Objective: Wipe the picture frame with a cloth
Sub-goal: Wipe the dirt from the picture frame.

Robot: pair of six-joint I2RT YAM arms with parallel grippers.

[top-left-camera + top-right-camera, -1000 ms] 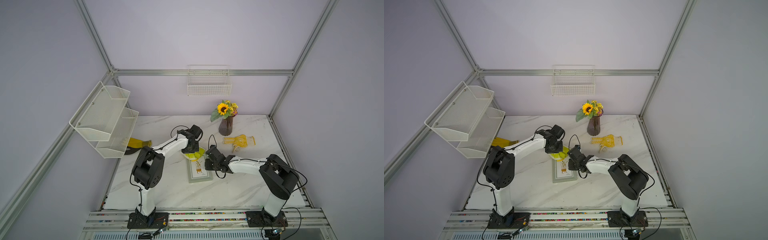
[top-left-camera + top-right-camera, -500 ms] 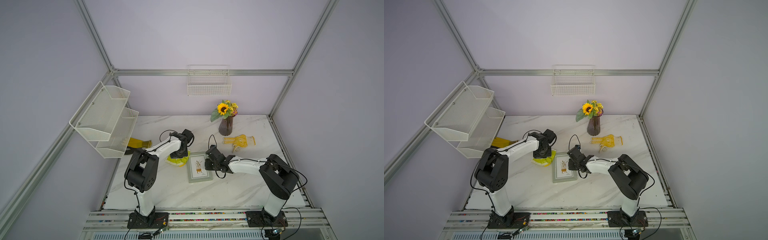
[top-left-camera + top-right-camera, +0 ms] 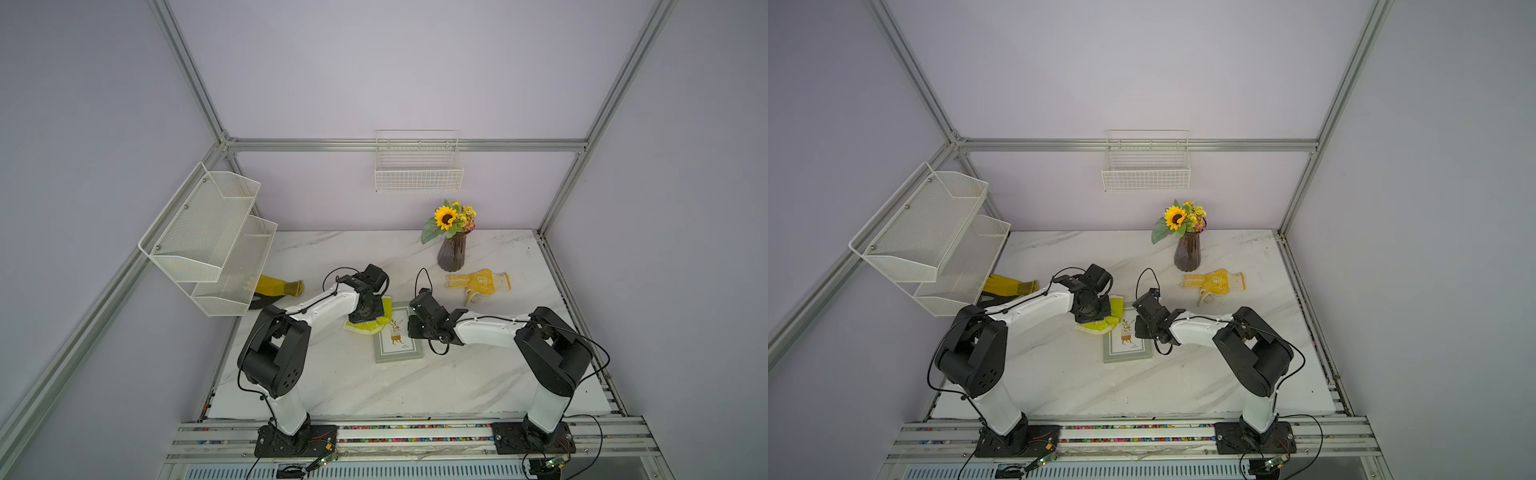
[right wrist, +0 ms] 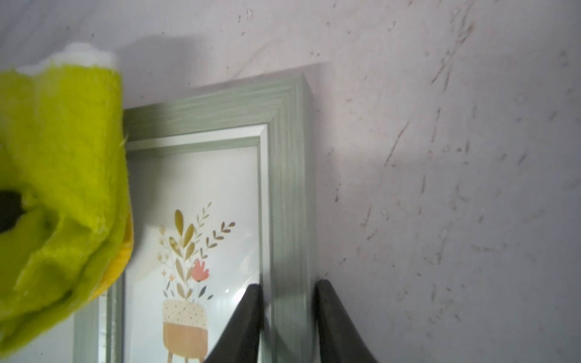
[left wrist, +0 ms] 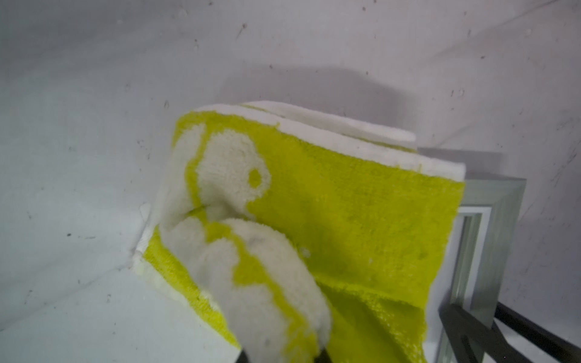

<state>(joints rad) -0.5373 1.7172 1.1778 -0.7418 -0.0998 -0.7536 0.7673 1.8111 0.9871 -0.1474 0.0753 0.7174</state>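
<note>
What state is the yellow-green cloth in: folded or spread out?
Folded. The bright yellow-green terry cloth shows stacked white-edged layers along one side in the left wrist view.

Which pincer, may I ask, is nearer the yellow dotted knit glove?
Right pincer, gripping the sage picture frame's edge facing the glove; left pincer, clamping the lime terry cloth, is across the frame.

nothing legible — small caption [image 3: 397,343] in the picture frame [image 3: 399,355] too tiny.

Fluffy terry cloth [image 5: 361,220], matt picture frame [image 4: 284,141] with brushed wood-grain finish, glossy glass [image 4: 195,176] over the paper print [image 4: 185,283], smooth marble-look table [image 4: 440,125] with scuffs, white metal mesh shelf [image 3: 199,232]
</note>
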